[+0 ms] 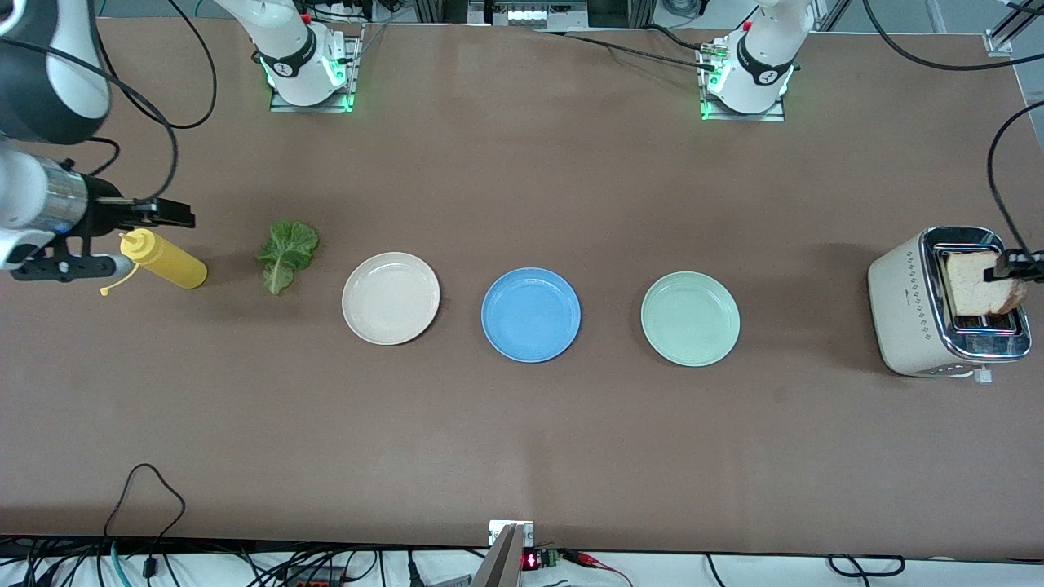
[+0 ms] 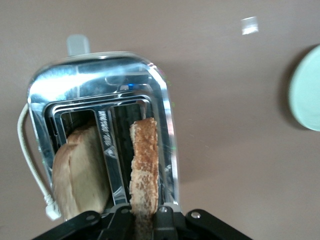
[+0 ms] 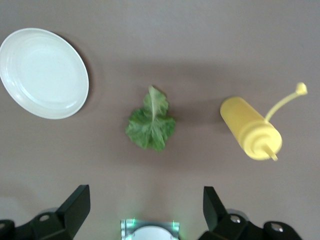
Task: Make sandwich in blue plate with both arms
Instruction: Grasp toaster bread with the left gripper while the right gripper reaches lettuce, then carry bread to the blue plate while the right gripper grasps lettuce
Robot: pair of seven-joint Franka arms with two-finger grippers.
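Observation:
The blue plate [image 1: 530, 314] lies bare at the table's middle. At the left arm's end, my left gripper [image 1: 1014, 266] [image 2: 144, 217] is shut on the top edge of a bread slice [image 1: 975, 281] [image 2: 145, 165] standing in a slot of the toaster [image 1: 905, 302] [image 2: 100, 70]. A second slice [image 2: 80, 170] leans in the other slot. The lettuce leaf [image 1: 287, 253] [image 3: 150, 122] lies flat toward the right arm's end. My right gripper [image 1: 173, 215] [image 3: 147, 210] hangs open over the table by the yellow bottle, nothing between its fingers [image 3: 75, 207].
A cream-white plate [image 1: 391, 297] [image 3: 44, 72] and a pale green plate [image 1: 690, 318] [image 2: 306, 95] flank the blue plate. A yellow squeeze bottle [image 1: 167, 261] [image 3: 250, 127] stands upright beside the lettuce. A black cable [image 1: 143, 489] loops near the front edge.

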